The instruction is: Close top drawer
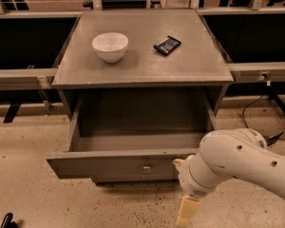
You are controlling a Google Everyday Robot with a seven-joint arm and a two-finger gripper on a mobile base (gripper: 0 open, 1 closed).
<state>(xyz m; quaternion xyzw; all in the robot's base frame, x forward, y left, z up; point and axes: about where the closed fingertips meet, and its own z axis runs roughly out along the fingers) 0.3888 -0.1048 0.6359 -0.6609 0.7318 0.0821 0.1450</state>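
The top drawer (118, 165) of a grey cabinet is pulled out towards me, and its inside looks empty. Its flat front carries one small round knob (146, 167) at the centre. My gripper (185, 205) hangs at the end of the white arm (237, 163), low at the right end of the drawer front, just right of the knob. It sits close against the front, and I cannot tell whether it touches it.
A white bowl (110, 45) and a small dark packet (167, 44) lie on the cabinet top (142, 65). Dark metal benches stand on both sides. Cables (256, 108) lie on the speckled floor at the right.
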